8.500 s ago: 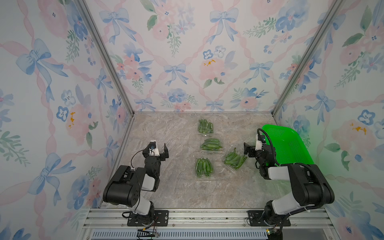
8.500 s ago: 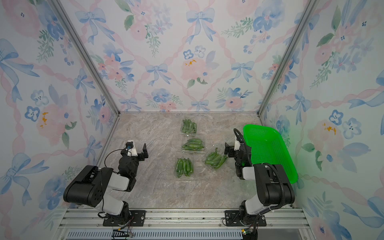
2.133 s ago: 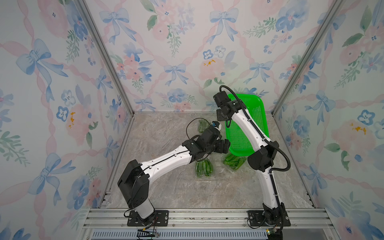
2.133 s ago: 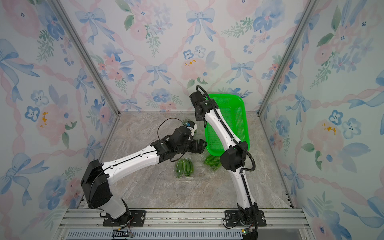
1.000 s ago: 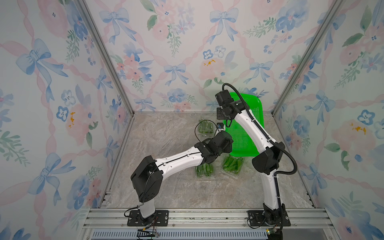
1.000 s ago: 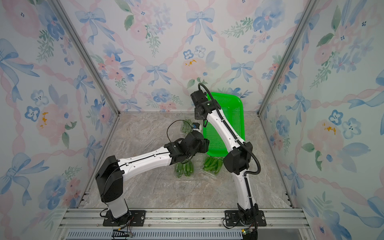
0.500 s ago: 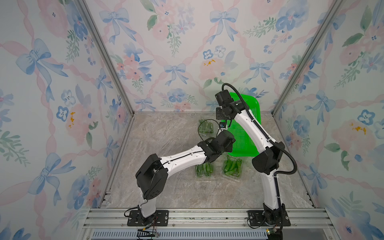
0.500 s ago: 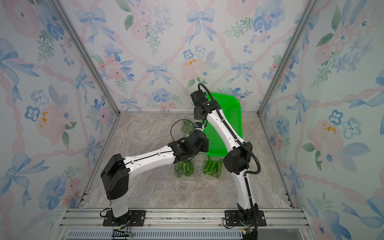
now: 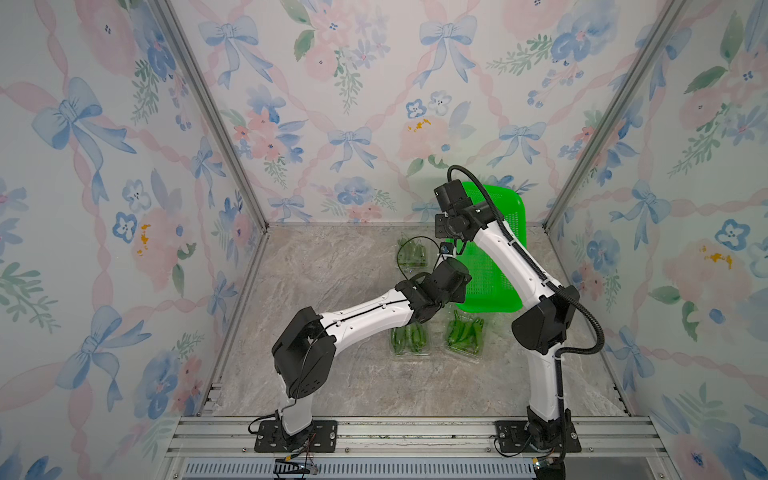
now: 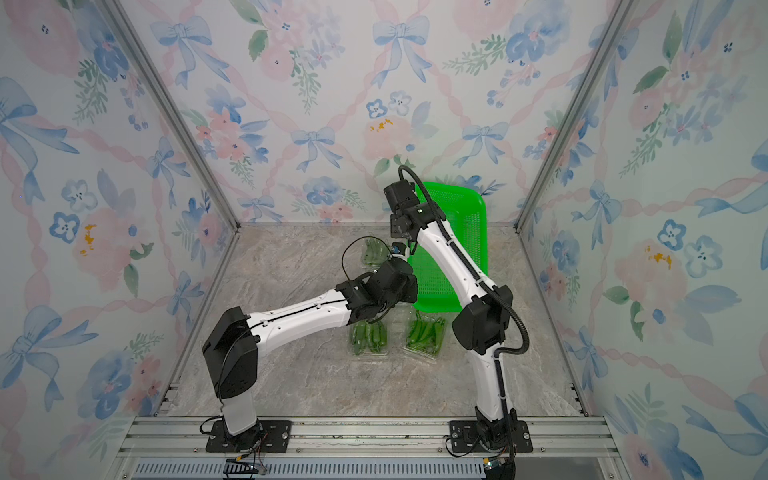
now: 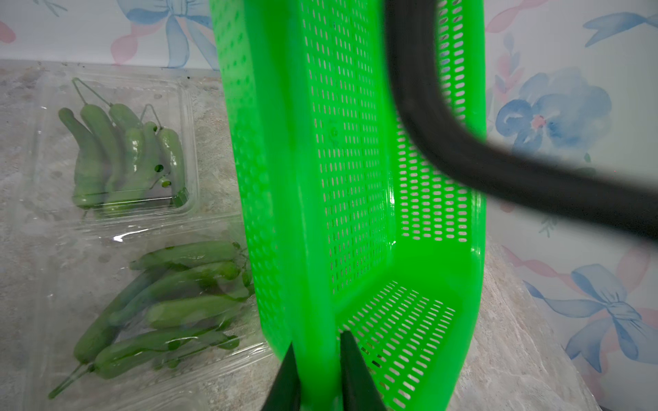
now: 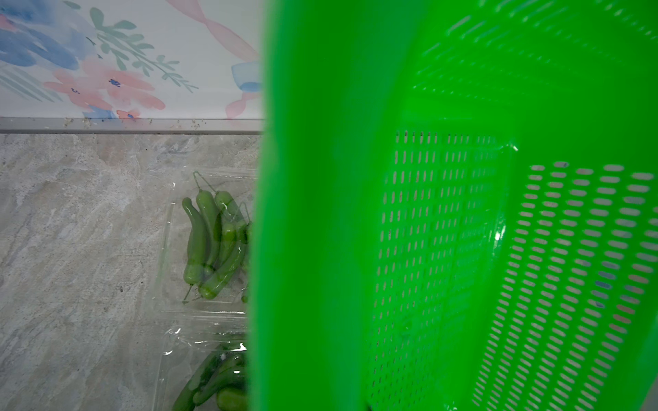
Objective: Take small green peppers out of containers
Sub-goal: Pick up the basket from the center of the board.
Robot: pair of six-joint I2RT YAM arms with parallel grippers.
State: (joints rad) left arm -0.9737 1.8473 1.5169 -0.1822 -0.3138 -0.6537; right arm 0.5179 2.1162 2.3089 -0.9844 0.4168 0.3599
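Small green peppers (image 9: 409,336) in containers (image 9: 467,356) are laid lengthwise up-frame — above, the tilted green basket (image 9: 494,270) is clamped by left pincer (image 11: 317,377) and right pincer (image 9: 457,247).

twin high overheads; wrist views close on basket (image 11: 356,178), peppers (image 11: 131,156)

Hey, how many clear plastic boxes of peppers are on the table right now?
4. The back box sits beside the green basket; the middle box, under the left arm, shows only in wrist views; the left front box and right front box lie side by side.
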